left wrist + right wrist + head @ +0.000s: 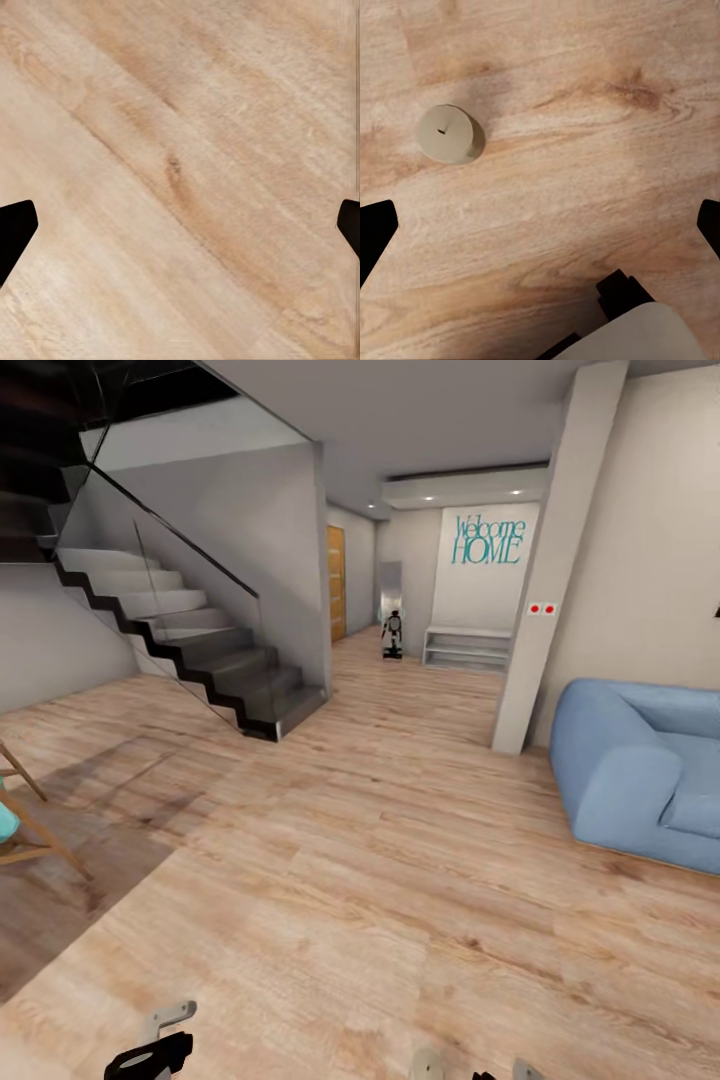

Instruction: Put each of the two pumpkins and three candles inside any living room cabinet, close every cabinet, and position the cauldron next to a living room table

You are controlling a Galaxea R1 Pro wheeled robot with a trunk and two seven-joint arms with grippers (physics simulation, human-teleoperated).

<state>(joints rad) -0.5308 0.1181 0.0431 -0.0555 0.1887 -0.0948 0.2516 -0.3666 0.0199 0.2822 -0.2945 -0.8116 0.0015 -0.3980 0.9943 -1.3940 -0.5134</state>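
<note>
One candle [448, 133], a stubby beige cylinder with a tiny wick, stands upright on the wooden floor in the right wrist view. My right gripper [540, 232] hangs open above the floor, off to one side of the candle and holding nothing. Its dark fingertips [375, 232] show at the picture's edges. My left gripper [180, 232] is open too, over bare planks, with its fingertips [13, 229] wide apart. In the head view the end of my left arm [150, 1048] sits low at the bottom left.
A grey staircase [200, 650] with a glass rail rises at the left. A blue sofa [640, 770] stands at the right beside a white pillar [545, 590]. Wooden legs [25, 820] of some furniture stick in at the left edge. A white shelf bench [468, 647] stands down the hall.
</note>
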